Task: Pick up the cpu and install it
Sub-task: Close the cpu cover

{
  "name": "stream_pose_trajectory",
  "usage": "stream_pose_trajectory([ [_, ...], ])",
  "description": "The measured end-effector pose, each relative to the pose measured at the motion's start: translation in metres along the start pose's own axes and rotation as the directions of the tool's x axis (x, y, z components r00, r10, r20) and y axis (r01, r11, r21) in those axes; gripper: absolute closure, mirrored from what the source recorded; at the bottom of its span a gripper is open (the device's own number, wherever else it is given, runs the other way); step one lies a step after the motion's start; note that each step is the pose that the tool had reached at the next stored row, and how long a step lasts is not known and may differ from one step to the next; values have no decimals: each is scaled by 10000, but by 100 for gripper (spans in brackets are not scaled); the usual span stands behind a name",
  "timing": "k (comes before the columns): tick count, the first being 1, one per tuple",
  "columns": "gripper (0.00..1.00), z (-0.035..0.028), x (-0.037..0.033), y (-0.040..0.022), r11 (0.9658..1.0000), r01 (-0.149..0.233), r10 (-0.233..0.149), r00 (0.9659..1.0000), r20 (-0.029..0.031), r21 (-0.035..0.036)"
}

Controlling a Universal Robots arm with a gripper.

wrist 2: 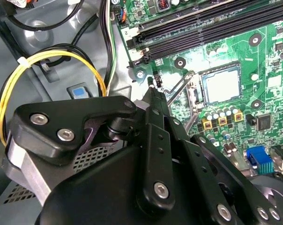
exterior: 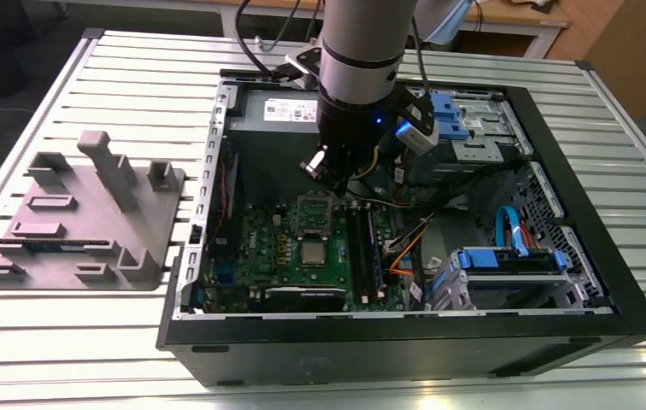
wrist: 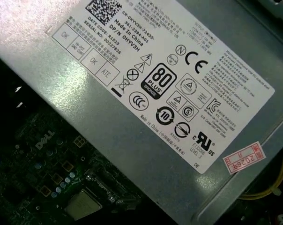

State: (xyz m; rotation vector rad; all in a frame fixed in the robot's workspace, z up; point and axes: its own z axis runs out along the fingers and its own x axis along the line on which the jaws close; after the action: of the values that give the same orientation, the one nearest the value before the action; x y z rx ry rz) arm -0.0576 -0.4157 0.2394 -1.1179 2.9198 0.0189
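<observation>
scene: an open computer case (exterior: 414,350) lies on its side on a slatted table (exterior: 129,342), and the robot arm reaches down into it.
cpu: a silvery square (exterior: 315,252) lying flat in its socket on the green motherboard (exterior: 261,248), at 6 o'clock from the gripper in the exterior view; it also shows in both wrist views (wrist 2: 221,86) (wrist: 83,205). nothing touches it.
gripper: it hangs (exterior: 346,184) above the board, apart from the cpu, with nothing visible in its grasp. it is closed.
why so: the socket frame (exterior: 315,207) stands flipped open at 12 o'clock of the cpu, so the chip looks seated but not clamped.
around: memory slots (exterior: 367,248) at 3 o'clock of the cpu; power supply (exterior: 272,109) at 12 o'clock; blue drive cage (exterior: 506,260) at 4 o'clock; grey parts fixture (exterior: 84,222) at 9 o'clock, outside the case.
in the way: a yellow cable loop (wrist 2: 52,54) and black wires crowd close beside the gripper.
</observation>
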Motion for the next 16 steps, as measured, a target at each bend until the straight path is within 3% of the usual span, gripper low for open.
stream_pose_trajectory([
  [16,90,-33,17,-19,9999,116,-116,9999,-1,-2],
])
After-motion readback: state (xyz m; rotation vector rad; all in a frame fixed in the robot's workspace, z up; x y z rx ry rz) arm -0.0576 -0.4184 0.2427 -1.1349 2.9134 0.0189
